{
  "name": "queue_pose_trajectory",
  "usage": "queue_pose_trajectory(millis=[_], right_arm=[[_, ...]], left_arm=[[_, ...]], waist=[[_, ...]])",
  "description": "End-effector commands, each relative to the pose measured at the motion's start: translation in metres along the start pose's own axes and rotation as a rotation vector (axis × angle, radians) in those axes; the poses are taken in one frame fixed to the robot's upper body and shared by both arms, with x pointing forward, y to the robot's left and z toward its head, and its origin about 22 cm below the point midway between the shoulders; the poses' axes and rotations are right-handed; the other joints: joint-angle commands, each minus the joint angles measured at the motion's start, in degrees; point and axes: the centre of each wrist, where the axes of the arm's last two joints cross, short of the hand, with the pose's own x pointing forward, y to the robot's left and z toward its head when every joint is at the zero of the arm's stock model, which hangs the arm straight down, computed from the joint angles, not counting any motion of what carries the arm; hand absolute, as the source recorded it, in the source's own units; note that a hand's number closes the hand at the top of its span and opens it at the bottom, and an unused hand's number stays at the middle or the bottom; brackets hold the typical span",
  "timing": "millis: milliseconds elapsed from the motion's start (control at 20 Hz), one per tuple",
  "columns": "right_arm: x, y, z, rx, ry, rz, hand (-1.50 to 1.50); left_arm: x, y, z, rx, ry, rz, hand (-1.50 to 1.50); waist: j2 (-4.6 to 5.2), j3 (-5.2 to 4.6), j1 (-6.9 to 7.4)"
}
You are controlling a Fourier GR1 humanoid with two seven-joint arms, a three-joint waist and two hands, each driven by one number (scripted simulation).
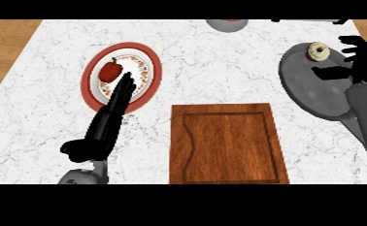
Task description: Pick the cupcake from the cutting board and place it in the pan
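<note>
The right hand's fingers [350,40] are spread and straight, released, holding nothing. They point toward 9 o'clock, and the thumb sits lower, jutting the same way. The cupcake [319,51] sits just beside those fingertips, apart from them as far as can be seen. It has a pale top and lies inside the grey pan [315,91], at the pan's 12 o'clock, close to the far rim. The right hand [357,65] hangs over the pan at 3 o'clock in the view.

At 6 o'clock lies the wooden cutting board [229,142] with nothing on it, so the placing looks done.

At 8 o'clock, the left hand [114,108] is also open. Its straight fingers point toward 1 o'clock, their tips over a red-rimmed plate [127,46] next to a red pepper [109,70].

The likely risk is the right hand's exit. The cupcake is near both the fingertips and the rim, so a sideways sweep or a curling finger could clip it and tip it over, or push it out onto the white counter [215,65]. Lifting straight up first would avoid that. A lesser risk is the left fingertips nudging the pepper if that arm shifts.
</note>
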Motion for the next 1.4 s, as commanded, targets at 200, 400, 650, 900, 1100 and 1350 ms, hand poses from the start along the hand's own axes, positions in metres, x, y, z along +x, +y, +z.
queue_pose_trajectory(millis=[200,400,650,900,1100,1350], right_arm=[[0.001,-0.007,-0.012,0.163,-0.026,-0.151,-1.5],[0.014,0.005,-0.007,-0.004,-0.084,-0.344,-1.5],[-0.014,-0.02,-0.015,-0.048,-0.093,-0.5,-1.5],[-0.054,-0.034,-0.01,0.006,-0.057,-0.665,-1.5],[-0.084,-0.044,-0.003,0.115,-0.103,-0.768,-1.5],[-0.137,-0.054,0.021,0.199,-0.186,-0.781,-1.5]], left_arm=[[-0.006,-0.003,-0.003,-0.015,0.012,-0.007,0.0],[-0.006,0.009,0.009,0.006,0.01,0.001,0.0],[-0.006,0.016,0.005,0.016,0.021,-0.013,0.0],[-0.003,0.004,0.008,0.041,0.032,0.0,0.0],[-0.011,0.017,0.017,0.053,0.025,-0.019,0.0],[-0.002,0.022,0.001,0.05,0.03,0.008,0.0]], waist=[[0.31,0.08,0.02],[-0.1,0.08,-0.29],[-0.45,-0.02,-1.66],[-1.01,-0.1,-2.72],[-1.2,-0.14,-3.09],[-1.18,-0.15,-3.5]])
